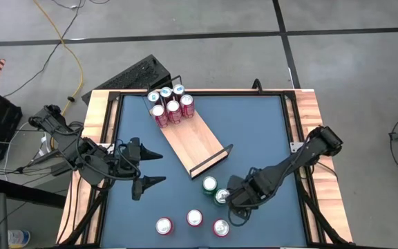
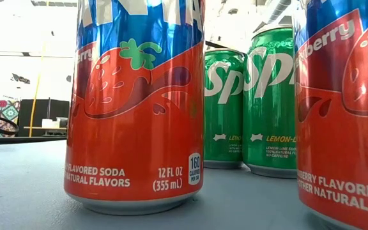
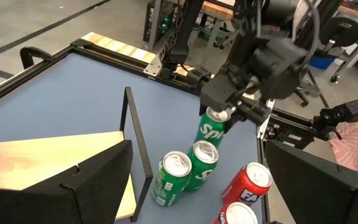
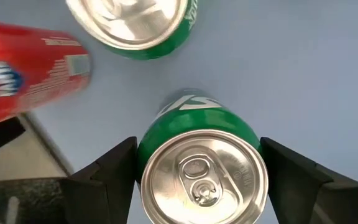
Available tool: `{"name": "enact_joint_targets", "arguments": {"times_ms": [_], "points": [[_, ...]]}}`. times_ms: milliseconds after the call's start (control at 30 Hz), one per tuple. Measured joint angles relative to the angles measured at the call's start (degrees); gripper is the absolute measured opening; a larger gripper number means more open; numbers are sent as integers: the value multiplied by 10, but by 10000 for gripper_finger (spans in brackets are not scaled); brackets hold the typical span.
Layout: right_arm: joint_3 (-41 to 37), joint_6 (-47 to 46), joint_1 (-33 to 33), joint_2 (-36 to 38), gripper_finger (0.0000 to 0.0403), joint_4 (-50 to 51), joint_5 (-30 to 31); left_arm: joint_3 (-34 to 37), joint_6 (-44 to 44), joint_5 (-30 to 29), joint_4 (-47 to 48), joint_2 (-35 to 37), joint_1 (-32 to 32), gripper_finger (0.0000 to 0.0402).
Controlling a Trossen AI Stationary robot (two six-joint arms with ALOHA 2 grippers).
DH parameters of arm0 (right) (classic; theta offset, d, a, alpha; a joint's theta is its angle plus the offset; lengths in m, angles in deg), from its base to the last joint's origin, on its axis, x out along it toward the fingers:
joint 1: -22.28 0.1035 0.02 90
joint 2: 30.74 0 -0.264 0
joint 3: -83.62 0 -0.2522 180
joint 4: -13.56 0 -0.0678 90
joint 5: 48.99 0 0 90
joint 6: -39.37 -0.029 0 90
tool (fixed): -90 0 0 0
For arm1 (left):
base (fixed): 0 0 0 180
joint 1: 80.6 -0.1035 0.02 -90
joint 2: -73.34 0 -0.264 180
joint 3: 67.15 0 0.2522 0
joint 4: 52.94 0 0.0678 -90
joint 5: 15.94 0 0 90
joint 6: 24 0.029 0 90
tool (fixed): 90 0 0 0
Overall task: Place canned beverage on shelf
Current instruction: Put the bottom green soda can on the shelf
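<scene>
Black fingers of my right gripper clamp a green Sprite can, lifted off the blue desk beside a second green can. Left gripper hangs open, well apart. Just behind stands the wooden shelf, six cans at its far end.

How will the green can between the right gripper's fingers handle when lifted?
The green can looks like smooth, rigid metal, so it may slip in the right gripper. Its tab looks unopened: probably full, heavy for its size. Tall and round, it could tip, then roll.
</scene>
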Motion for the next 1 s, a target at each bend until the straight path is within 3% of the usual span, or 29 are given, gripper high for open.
{"name": "enact_joint_targets", "arguments": {"times_ms": [267,467,633,767,1000], "points": [[156,17,-25,0,285,141,1,0,1,0,0,0,0,352],[317,70,-71,1,285,167,45,0,1,0,0,0,0,352],[425,107,-127,2,285,166,119,0,-3,0,0,0,0,352],[431,160,-188,5,285,148,175,0,-3,-3,-1,0,0,352],[431,259,-297,-31,285,122,190,0,-7,-42,-5,0,0,352]]}}
